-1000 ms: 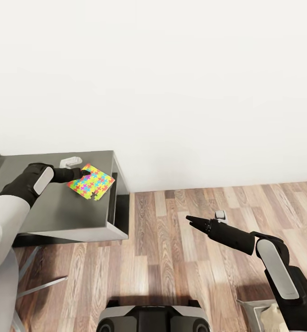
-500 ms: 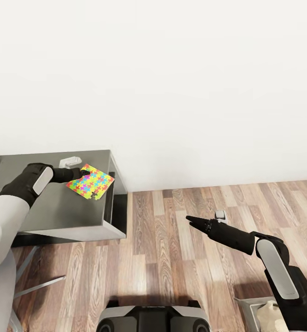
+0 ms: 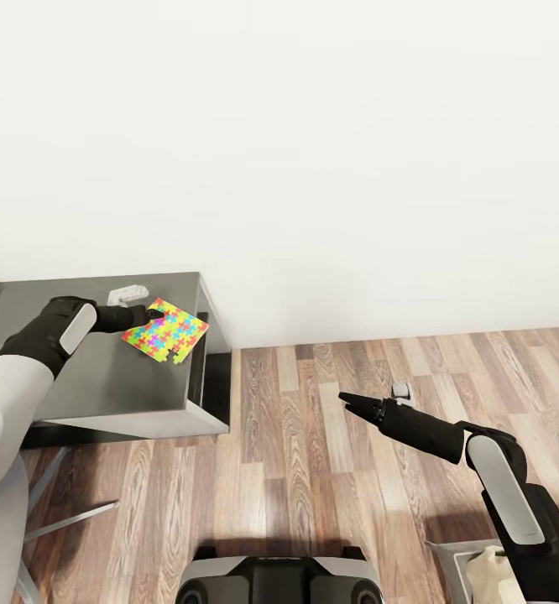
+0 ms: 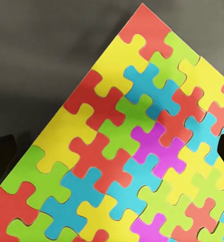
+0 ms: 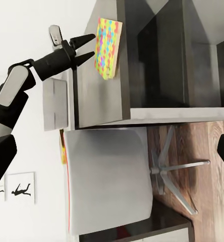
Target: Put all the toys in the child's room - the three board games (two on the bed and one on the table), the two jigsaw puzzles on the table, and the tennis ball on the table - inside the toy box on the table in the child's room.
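Note:
A jigsaw puzzle of yellow, green, pink, blue and orange pieces lies flat on the dark grey table, close to its right edge. My left gripper is open at the puzzle's far left edge. The left wrist view shows the puzzle between two dark fingertips set wide apart. In the right wrist view the left gripper has its fingers spread at the puzzle's edge. My right gripper hangs open over the wood floor, holding nothing.
A small white block sits on the left gripper. A grey chair with a star base stands by the table's open compartments. A pale grey container's corner shows under my right arm.
The whole view has shifted slightly, so the table sits a little further left. Both arms and the puzzle keep their places relative to each other.

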